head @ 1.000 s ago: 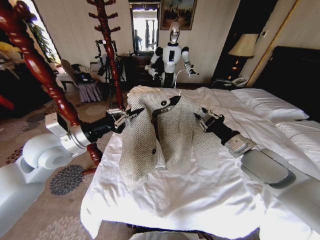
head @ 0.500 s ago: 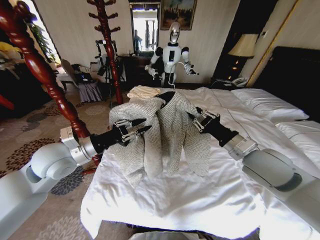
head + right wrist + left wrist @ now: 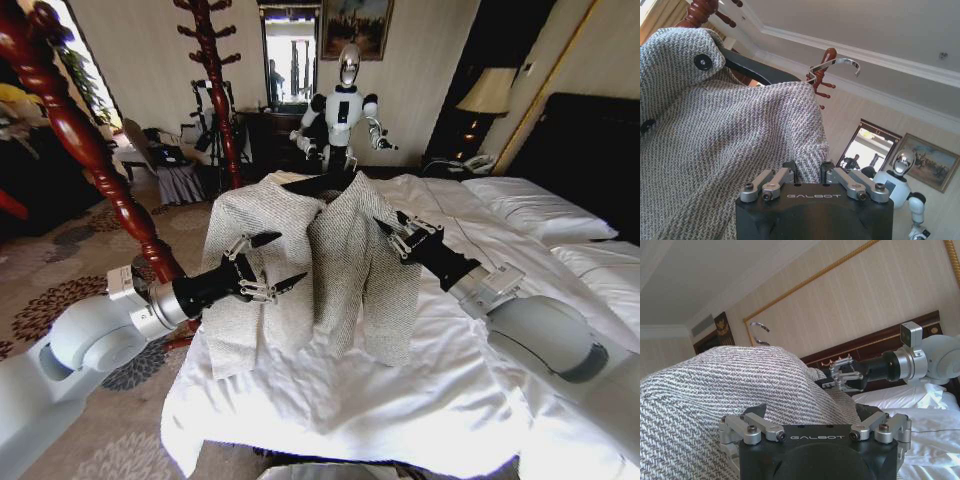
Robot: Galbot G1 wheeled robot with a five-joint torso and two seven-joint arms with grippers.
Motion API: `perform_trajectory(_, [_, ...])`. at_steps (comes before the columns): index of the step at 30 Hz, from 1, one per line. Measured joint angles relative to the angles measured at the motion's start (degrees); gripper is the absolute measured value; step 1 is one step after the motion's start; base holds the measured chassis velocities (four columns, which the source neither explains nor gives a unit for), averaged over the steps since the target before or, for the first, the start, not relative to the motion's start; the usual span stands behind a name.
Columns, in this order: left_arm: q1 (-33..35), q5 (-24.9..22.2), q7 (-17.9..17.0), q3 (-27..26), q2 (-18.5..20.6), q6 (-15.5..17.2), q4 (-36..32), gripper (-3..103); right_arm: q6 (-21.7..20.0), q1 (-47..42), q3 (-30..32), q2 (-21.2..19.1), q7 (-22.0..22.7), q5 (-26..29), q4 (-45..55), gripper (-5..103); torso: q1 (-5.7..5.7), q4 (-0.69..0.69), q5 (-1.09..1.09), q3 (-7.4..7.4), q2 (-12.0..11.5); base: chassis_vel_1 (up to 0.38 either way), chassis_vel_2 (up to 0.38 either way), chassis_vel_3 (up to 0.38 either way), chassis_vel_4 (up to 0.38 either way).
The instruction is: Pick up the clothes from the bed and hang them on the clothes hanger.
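The left gripper [image 3: 268,268] has its two dark fingers spread wide, with nothing between them; it sits just in front of the jacket's panel on the robot's left, low on the cloth, and whether the tips brush the weave cannot be told. The right gripper [image 3: 392,233] is pinched together on the edge of the jacket [image 3: 330,260] on the robot's right, the fingers nearly meeting with the grey herringbone cloth bunched between them, as the right wrist view shows. The jacket hangs lifted above the bed [image 3: 420,390], draped over the black clothes hanger [image 3: 318,184], whose dark shoulder bar shows across the neck opening. In the right wrist view the silver hook [image 3: 837,64] rises free above the collar, and a dark button [image 3: 702,61] sits near the neck edge. The two front panels fall apart, with their lower hems hanging just above the white duvet. The red-brown coat stand [image 3: 95,160] stands to the robot's left, beside the bed, apart from the jacket.
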Motion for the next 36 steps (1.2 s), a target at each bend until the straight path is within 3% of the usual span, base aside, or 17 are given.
perform_trajectory(8, [3.4,0.1,0.4,-3.5,-1.3,-1.1,-1.2,100,0.4,-0.4,-0.6,1.1,0.6,3.8,0.3,22,-0.01,0.01,0.00,0.00,0.0,0.000,0.000,0.000,0.000])
perform_trajectory(13, [3.0,-3.7,0.4,-5.8,-1.4,-2.0,-2.0,100,1.6,-0.3,-0.9,1.6,0.8,4.4,-0.3,22,-0.01,0.01,0.00,0.00,0.0,0.000,0.000,0.000,0.000])
perform_trajectory(17, [2.7,-7.5,-0.6,-8.3,-1.1,-2.3,-2.3,100,3.1,-0.5,-0.8,1.9,0.0,-3.6,-2.4,22,-0.01,0.01,0.00,0.00,0.0,0.000,0.000,0.000,0.000])
perform_trajectory(22, [2.6,-8.9,-2.3,-8.5,-0.7,-1.9,-2.7,100,4.4,-0.6,-0.7,2.2,-0.8,-9.1,-3.8,22,-0.01,0.00,0.01,0.00,0.0,0.000,0.000,0.000,0.000])
perform_trajectory(27, [1.5,-10.1,-13.2,-8.0,0.8,2.1,-4.0,100,4.9,-0.8,-1.0,3.0,-1.1,-12.1,-4.8,22,-0.01,0.01,0.00,0.00,0.0,0.000,0.000,0.000,0.000])
perform_trajectory(28, [1.5,-10.1,-13.2,-8.0,0.8,2.1,-4.0,100,4.9,-0.8,-1.0,3.0,-1.1,-12.1,-4.8,22,-0.01,0.01,0.00,0.00,0.0,0.000,0.000,0.000,0.000])
perform_trajectory(31, [-2.6,-15.4,-22.4,-6.8,3.5,5.0,-3.8,100,5.0,-1.0,-1.3,3.6,-1.2,-12.8,-4.9,22,-0.01,0.01,0.00,0.00,0.0,0.000,0.000,0.000,0.000])
perform_trajectory(36, [-8.3,-20.6,-26.1,-4.7,6.3,7.3,-2.6,100,5.0,-1.0,-1.6,4.1,-1.5,-13.5,-5.0,22,0.00,0.00,0.00,0.00,0.0,0.000,0.000,0.000,0.000])
